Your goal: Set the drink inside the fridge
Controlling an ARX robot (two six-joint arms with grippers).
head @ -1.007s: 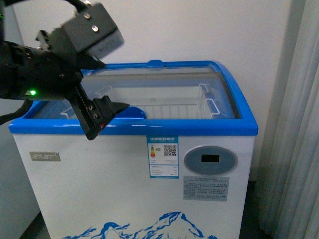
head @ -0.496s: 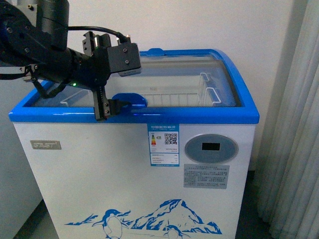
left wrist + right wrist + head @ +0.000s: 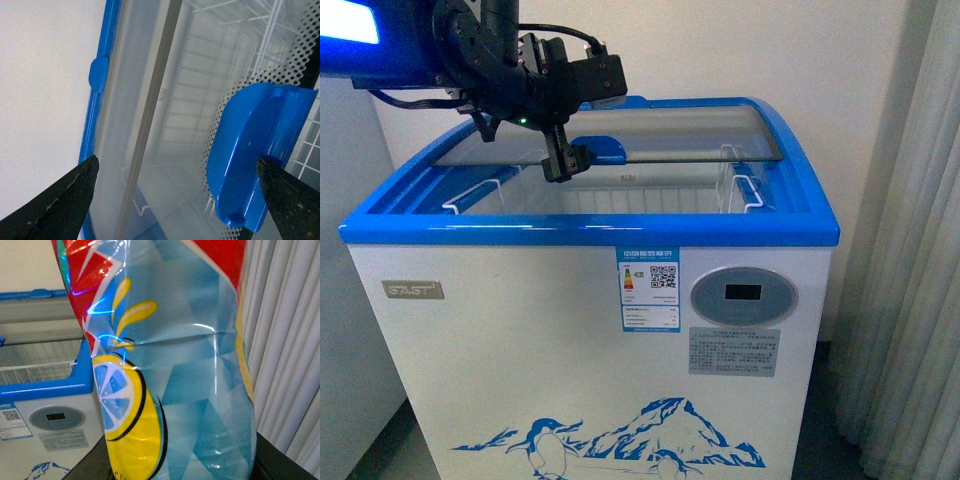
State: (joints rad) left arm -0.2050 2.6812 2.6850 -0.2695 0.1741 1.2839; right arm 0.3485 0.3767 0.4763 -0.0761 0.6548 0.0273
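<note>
The fridge (image 3: 520,350) is a white chest freezer with a blue rim, a penguin decal and an oval grey display panel (image 3: 743,295). Its curved glass lid (image 3: 690,130) is slid toward the back, leaving the front of the top open. My left gripper (image 3: 563,165) is open over the lid's blue handle (image 3: 600,150); in the left wrist view the handle (image 3: 250,155) lies between its dark fingertips (image 3: 60,200). My right gripper, out of the front view, is shut on the drink (image 3: 170,365), whose red, blue and yellow label fills the right wrist view. The fridge (image 3: 45,385) shows behind it.
White wire baskets (image 3: 650,195) hang inside the fridge. A grey curtain (image 3: 910,280) hangs to the fridge's right. A white wall stands behind. A plain pale cabinet (image 3: 350,340) stands at the left edge.
My left arm has moved from the fridge's front rim up and back, with the blue lid handle going back with it. The glass lid now stands further open.
</note>
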